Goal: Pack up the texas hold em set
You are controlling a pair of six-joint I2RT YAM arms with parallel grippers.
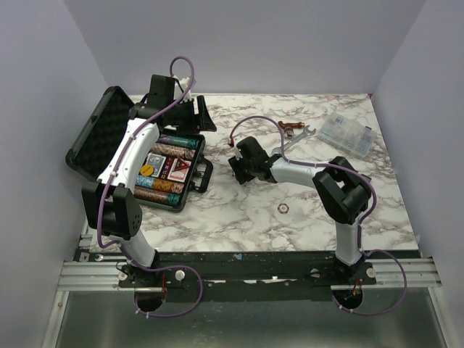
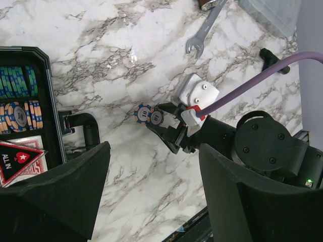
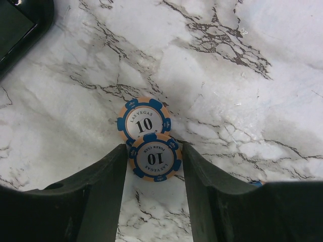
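The black briefcase lies open at the left of the table, its foam-lined lid folded back. Rows of coloured chips and a triangular "ALL IN" disc sit inside. Two orange-and-blue "10" chips lie on the marble right of the case. One chip is free. The other chip overlaps it and sits edge to edge between the fingers of my right gripper, which is closing on it. My left gripper hangs open and empty above the table beside the case.
A silver wrench lies at the back centre. A clear compartment box stands at the back right. A small poker chip rests on the marble near the right arm. Grey walls bound the table on three sides.
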